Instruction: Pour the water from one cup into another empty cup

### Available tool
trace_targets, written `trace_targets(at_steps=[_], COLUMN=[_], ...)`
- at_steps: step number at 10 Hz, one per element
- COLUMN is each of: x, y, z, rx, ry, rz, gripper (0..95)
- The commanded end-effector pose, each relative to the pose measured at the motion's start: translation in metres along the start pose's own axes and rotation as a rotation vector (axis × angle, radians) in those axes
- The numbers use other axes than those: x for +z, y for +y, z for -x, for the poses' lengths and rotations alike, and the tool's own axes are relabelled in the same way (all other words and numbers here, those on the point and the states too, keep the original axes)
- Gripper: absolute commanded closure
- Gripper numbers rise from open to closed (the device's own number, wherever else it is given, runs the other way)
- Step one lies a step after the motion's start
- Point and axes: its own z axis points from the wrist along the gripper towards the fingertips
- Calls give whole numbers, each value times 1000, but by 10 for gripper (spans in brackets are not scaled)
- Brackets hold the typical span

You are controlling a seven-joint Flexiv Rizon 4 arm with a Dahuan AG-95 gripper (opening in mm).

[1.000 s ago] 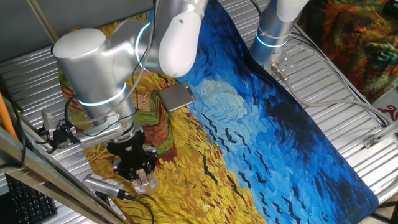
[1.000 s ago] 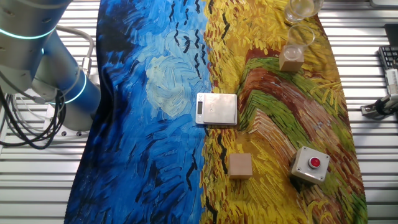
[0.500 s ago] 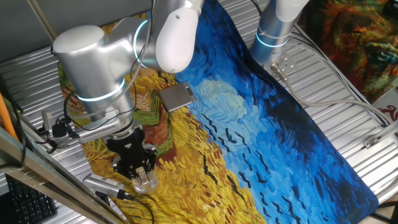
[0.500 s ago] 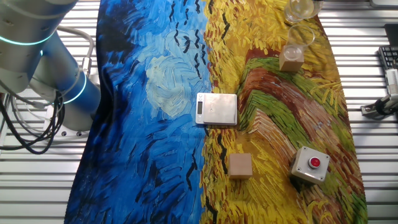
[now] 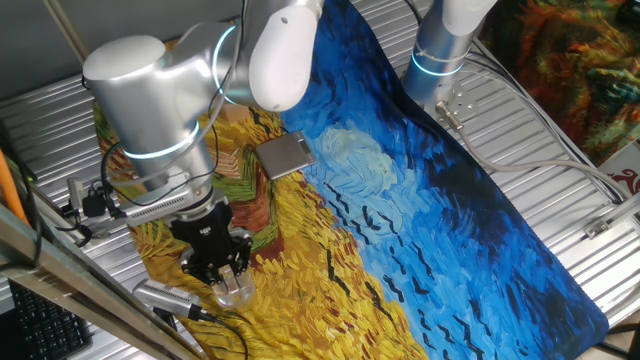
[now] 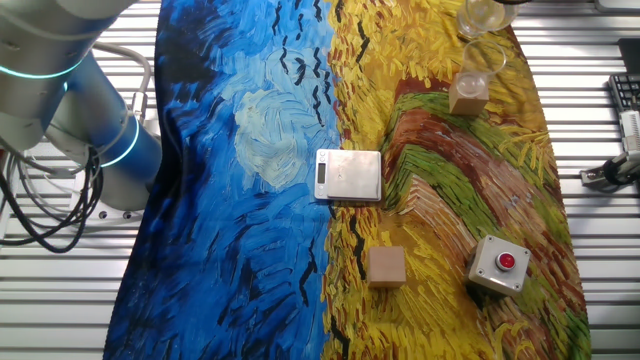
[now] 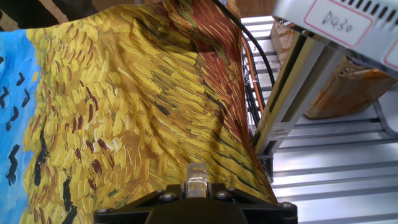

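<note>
My gripper [image 5: 232, 284] hangs low over the near left corner of the painted cloth, shut on the clear tumbler [image 5: 236, 290]. In the hand view the black jaws of the gripper [image 7: 196, 186] press on a strip of the tumbler's clear wall [image 7: 196, 176]. In the other fixed view the tumbler [image 6: 483, 11] shows at the top edge, with the gripper out of frame. Just below it the small translucent cup [image 6: 481, 57] stands on a wooden block [image 6: 468, 93]. I cannot make out the water. The arm hides the small cup in the first fixed view.
A small metal scale [image 6: 349, 174] lies mid-cloth. A second wooden block [image 6: 386, 266] and a grey box with a red button [image 6: 499, 263] sit further along. An aluminium post [image 7: 292, 81] rises at the cloth's edge beside the gripper. The robot base [image 6: 100, 150] stands on the far side.
The arm's upper links have drifted slightly left. The gripper and the tumbler have barely moved, only a touch toward the table's edge.
</note>
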Motion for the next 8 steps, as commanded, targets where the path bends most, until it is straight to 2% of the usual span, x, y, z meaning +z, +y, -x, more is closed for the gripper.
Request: trace_targets(at_steps=[1,8], x=[-3,-3], y=[2,2], z=[-1,-2], rx=[-3,1], ry=[-4,-46], rz=[2,5], gripper=[950,950])
